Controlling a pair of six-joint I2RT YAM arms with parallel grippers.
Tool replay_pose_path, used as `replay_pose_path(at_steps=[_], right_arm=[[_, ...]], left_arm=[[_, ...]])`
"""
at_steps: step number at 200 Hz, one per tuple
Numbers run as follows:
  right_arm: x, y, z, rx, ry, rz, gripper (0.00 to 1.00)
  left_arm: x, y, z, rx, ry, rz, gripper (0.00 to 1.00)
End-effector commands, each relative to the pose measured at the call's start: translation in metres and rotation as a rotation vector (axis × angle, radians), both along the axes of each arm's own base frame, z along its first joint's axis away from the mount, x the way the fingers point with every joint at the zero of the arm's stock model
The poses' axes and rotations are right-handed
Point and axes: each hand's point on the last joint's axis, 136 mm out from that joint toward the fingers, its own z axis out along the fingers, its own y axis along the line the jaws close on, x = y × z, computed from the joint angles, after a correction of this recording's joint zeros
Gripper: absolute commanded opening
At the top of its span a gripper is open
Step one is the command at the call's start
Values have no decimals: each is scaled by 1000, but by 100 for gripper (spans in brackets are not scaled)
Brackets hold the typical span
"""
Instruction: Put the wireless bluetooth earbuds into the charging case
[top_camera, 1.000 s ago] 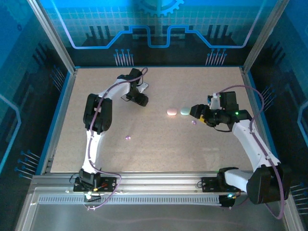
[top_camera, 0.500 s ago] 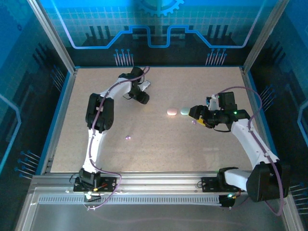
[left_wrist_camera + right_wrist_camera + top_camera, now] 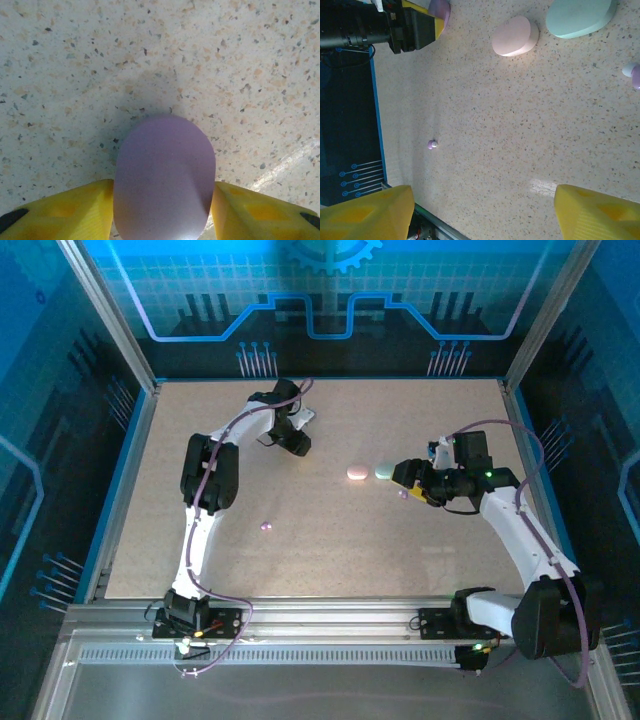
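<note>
Purple case (image 3: pixel 164 170) snug in left pincer (image 3: pixel 162 212)

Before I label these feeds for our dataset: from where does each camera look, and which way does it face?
Top external: above and behind the robot, looking down on the table; left arm, right arm, left end effector and right end effector show.
Left wrist: on the left arm, facing down close to the table; its yellow fingers flank the purple case.
Right wrist: on the right arm, facing down and toward the left arm; its yellow fingertips show.
Shared: both wrist views show the purple case.
</note>
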Motion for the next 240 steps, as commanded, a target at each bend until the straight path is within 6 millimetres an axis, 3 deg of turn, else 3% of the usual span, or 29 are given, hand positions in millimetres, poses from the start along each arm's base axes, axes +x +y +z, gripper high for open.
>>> replay_pose_path(at_steps=[1,63,131,154,179,212,240], right_arm=[[-6,6,-5,11,34,23,75],[-7,5,-6,5,37,22,75],[-7,6,-8,9,44,20,75],[-5,7,-6,22,40,17,75],[-3,10,2,54,23,19,74],[0,15,25,111,-35,19,71],[-3,25,57,179,-95,55,64]], left_arm=[[-3,-3,-5,4,24,-32,54],[1,-5,-8,4,20,-42,51],[2,-8,8,-6,5,-56,36],[-5,-20,38,-48,-34,-96,33],[-25,-45,94,-124,-149,-187,30],[-89,-90,172,-261,-308,-445,28],[-150,-117,220,-347,-371,-618,27]])
